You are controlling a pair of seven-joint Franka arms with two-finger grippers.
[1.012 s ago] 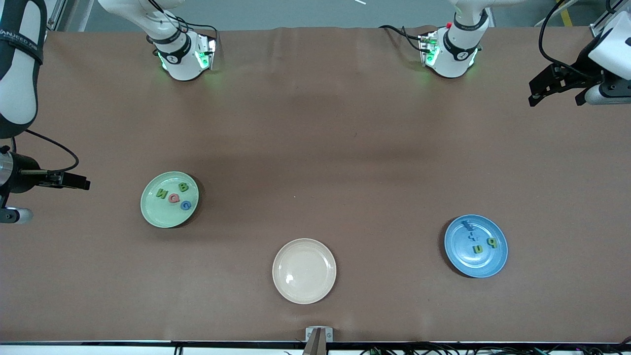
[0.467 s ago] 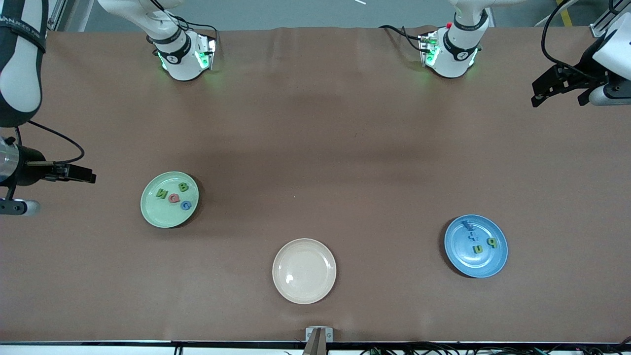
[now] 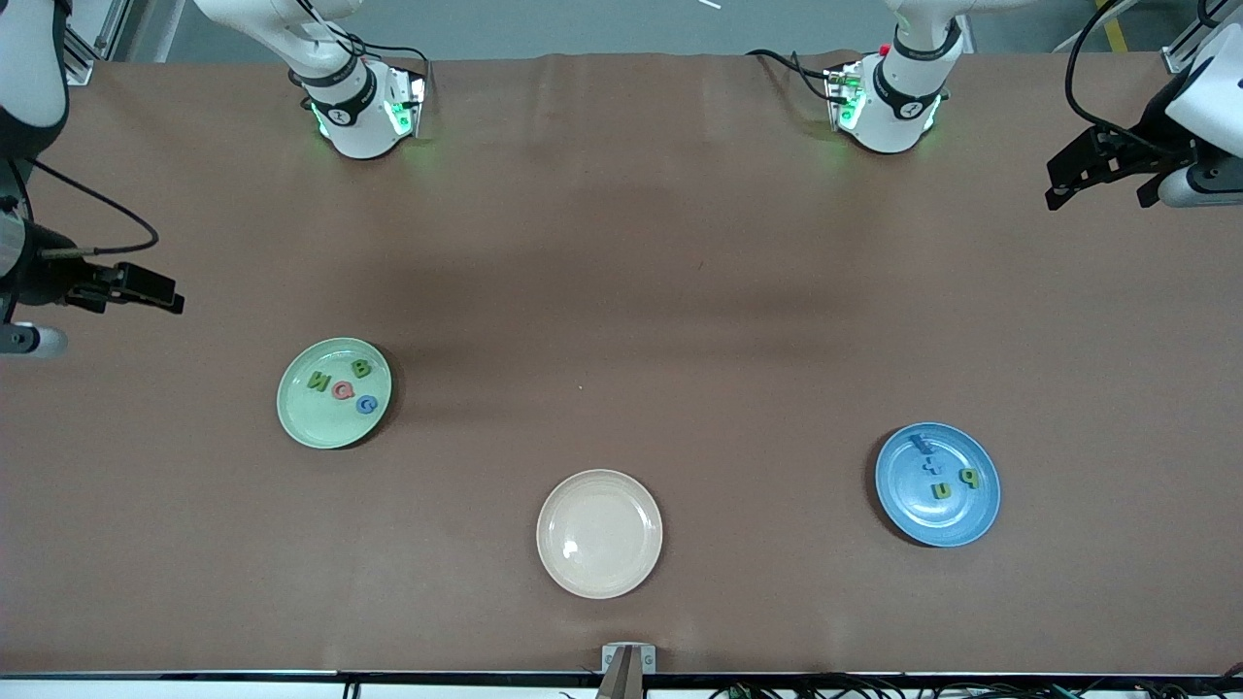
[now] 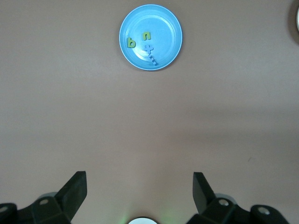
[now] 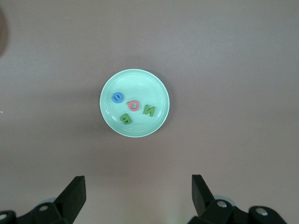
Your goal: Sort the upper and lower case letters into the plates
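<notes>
Since a second ago your right hand (image 3: pixel 165 296) has swung up the front view at the right arm's end of the counter (image 3: pixel 621 243), and your left hand (image 3: pixel 1063 184) has barely shifted at the left arm's end. Both hands hang in the air with fingers spread wide and nothing between them; the wrist views show each pair of black fingers (image 5: pixel 74 193) well apart over bare counter.

Take the cream plate (image 3: pixel 599 533) as your landmark; it sits nearest the front camera.

You see the mint green plate (image 3: pixel 296 417) toward the right arm's end from the cream plate and a little farther from the front camera. It holds four letters: green N (image 3: pixel 319 381), green B (image 3: pixel 361 368), pink Q (image 3: pixel 342 390) and blue G (image 3: pixel 366 405).

You see the blue plate (image 3: pixel 971 519) toward the left arm's end from the cream plate, well apart from it. In it lie the green b (image 3: pixel 968 477), the green u (image 3: pixel 941 490), the blue cross-shaped letter (image 3: pixel 932 467) and the blue m (image 3: pixel 919 445), the last two hard to read against the blue.
</notes>
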